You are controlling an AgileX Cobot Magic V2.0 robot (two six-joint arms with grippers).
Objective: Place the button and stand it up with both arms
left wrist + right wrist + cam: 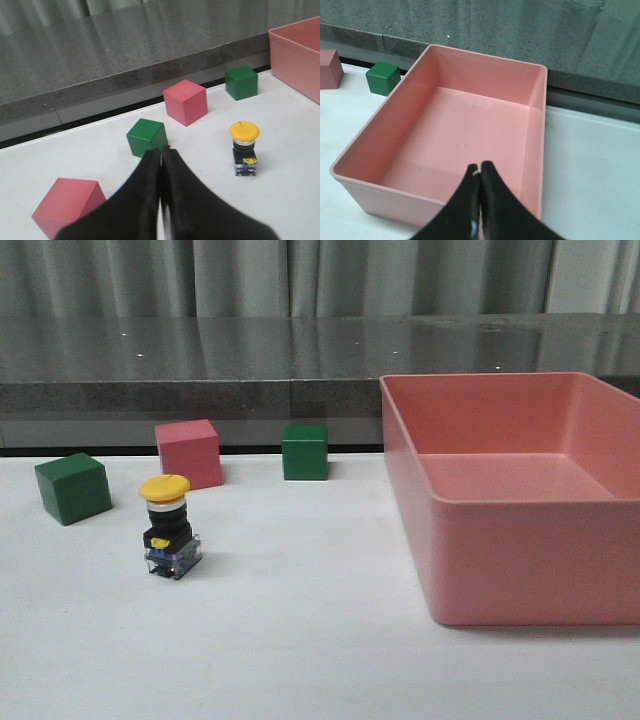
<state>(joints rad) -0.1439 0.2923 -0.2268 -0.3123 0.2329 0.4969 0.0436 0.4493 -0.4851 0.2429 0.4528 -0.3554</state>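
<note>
The button [168,526] stands upright on the white table at the left, yellow cap up, clear and blue base down. It also shows in the left wrist view [244,147]. My left gripper [161,150] is shut and empty, held back from the button, with a green cube [146,137] just beyond its tips. My right gripper [480,166] is shut and empty above the near end of the pink bin [537,130]. Neither arm shows in the front view.
The pink bin [420,530] fills the right side of the table. A green cube [73,487], a pink cube [188,453] and a second green cube [304,451] stand behind the button. Another pink cube [67,205] lies near my left gripper. A dark ledge runs along the back.
</note>
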